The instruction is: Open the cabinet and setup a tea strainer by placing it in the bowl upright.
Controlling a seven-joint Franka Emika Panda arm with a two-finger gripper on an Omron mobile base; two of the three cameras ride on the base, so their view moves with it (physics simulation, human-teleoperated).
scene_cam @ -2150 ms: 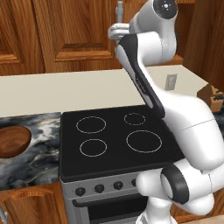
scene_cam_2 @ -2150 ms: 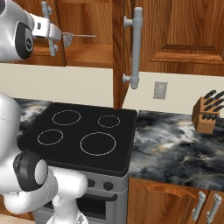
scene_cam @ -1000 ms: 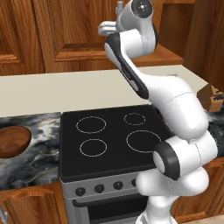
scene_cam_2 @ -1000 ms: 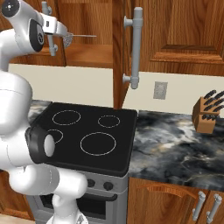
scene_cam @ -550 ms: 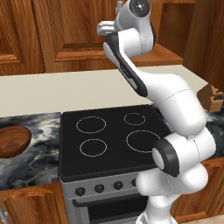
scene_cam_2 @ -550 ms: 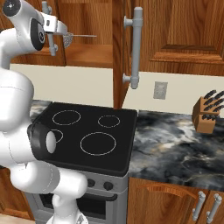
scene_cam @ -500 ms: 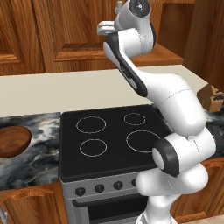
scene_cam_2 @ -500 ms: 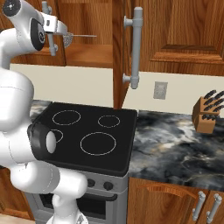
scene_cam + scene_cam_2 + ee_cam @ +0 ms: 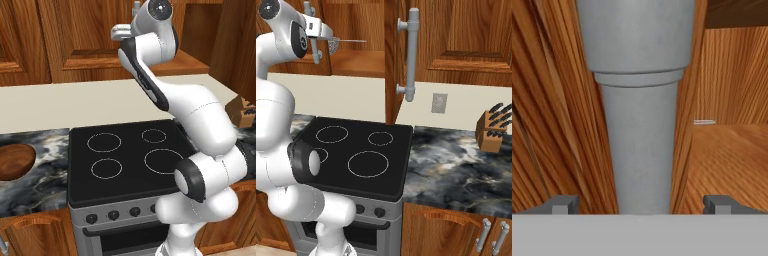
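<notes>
Grey metal right in front of my hand camera: the cabinet's point(image 9: 356, 30) bar handle point(image 9: 639, 120) stands between my two fingertips point(image 9: 559, 204), and my pincer point(image 9: 639, 205) is spread wide with a tip on either side, not clamped on it. In the right base view, one cabinet door point(image 9: 392, 60) is swung out edge-on, its own handle point(image 9: 410, 52) showing. Inside, on the cabinet shelf point(image 9: 353, 62), the tea strainer point(image 9: 335, 46) sits just behind my wrist, mesh basket near the hand, thin handle pointing toward the open door. The wooden bowl point(image 9: 14, 161) sits at the left edge of the marble counter point(image 9: 47, 165), just beside the black stovetop point(image 9: 127, 162), well apart from the strainer. A knife block point(image 9: 492, 131) stands at the counter's far right edge.
</notes>
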